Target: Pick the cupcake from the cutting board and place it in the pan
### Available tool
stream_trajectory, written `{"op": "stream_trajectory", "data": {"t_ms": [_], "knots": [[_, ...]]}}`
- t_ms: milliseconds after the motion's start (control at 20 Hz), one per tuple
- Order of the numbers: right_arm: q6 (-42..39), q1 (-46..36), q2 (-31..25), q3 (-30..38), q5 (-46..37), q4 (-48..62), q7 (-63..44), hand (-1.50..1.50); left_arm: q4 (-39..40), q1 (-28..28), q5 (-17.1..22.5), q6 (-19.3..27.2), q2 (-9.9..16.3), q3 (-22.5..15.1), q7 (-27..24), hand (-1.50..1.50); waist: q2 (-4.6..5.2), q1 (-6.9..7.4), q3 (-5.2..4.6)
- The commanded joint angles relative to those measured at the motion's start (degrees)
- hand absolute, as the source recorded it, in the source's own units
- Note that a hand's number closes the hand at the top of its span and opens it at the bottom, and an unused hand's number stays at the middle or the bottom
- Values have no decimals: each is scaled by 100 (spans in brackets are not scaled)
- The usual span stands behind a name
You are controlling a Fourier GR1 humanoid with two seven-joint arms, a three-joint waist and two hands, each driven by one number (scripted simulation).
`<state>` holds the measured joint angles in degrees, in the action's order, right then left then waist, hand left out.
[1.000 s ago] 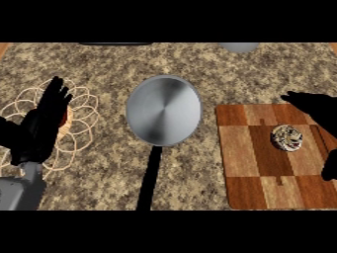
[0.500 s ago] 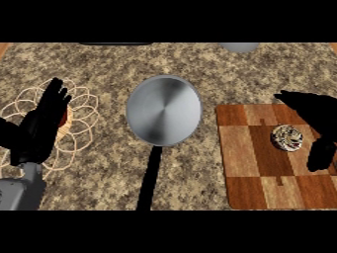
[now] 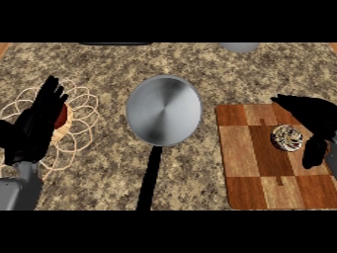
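Right, the black right hand [image 3: 318, 118] hovered spread over the small swirl-topped cupcake [image 3: 287, 137] on the checkered wooden cutting board [image 3: 258, 173]. Best to curl fingers low around it before lifting toward the round steel pan [image 3: 163, 109]. The left hand [image 3: 34, 129] rested open.

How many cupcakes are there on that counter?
1. The cupcake sits on the wooden cutting board at the right, beside the right hand. That hand may hide part of the board.

Light: even, soft, source unclear.
Glare: pale sheen across the pan [image 3: 163, 109].
Shadows: faint, perhaps none.
Hands: black, detail lost.
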<state>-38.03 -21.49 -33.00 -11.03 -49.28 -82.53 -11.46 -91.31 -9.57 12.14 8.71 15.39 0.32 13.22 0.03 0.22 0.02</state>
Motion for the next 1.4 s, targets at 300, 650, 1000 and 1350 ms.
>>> {"op": "stream_trajectory", "data": {"t_ms": [300, 650, 1000, 1350], "knots": [[616, -48, 592, 219, -598, 847, 532, -150, 7, 1, -210, -157, -183, 177, 125, 0, -2, 1, -1], [768, -132, 669, 173, -863, 1197, 1078, 150, -179, 110, -240, -294, -290, 214, 140, 0, -4, -2, -1], [1242, 63, 885, 202, -1021, 1307, 1394, 150, -123, 79, -364, -175, -486, 206, 132, 0, -9, -22, -1], [1466, -350, 923, 617, -959, 1742, 1806, 150, -57, 63, -556, -214, -425, 297, 83, 0, -2, 0, -1]]}}
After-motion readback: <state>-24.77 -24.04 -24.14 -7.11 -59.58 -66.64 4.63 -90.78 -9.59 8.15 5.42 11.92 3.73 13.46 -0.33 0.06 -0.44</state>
